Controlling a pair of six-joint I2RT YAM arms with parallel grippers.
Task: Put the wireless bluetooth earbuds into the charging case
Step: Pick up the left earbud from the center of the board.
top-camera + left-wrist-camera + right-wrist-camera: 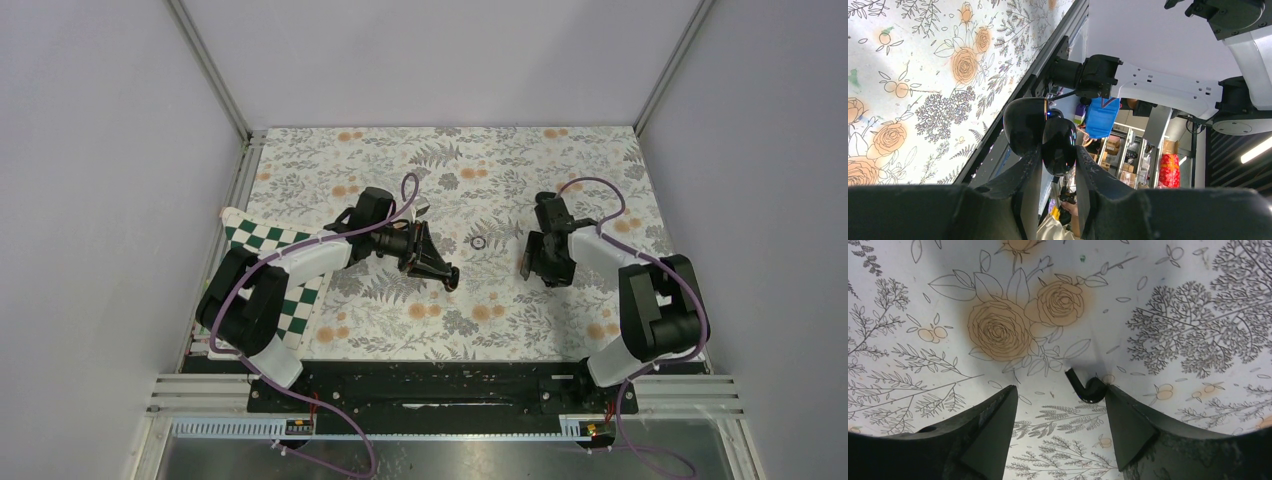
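My left gripper (446, 272) is shut on the black charging case (1058, 146) and holds it above the floral table, turned on its side. The case looks hinged open, with a second glossy black half (1024, 125) beside the gripped one. My right gripper (1060, 390) is open and low over the table. One small black earbud (1089, 388) with a short stem lies against the inner tip of its right finger (1120, 415). The left finger stands well apart from it. The other earbud is visible in the open case, between its two halves.
A thin dark ring with a pale centre (478, 242) lies on the table between the two grippers. A green-and-white checkered cloth (262, 240) lies at the left edge under the left arm. Metal rails and walls enclose the table.
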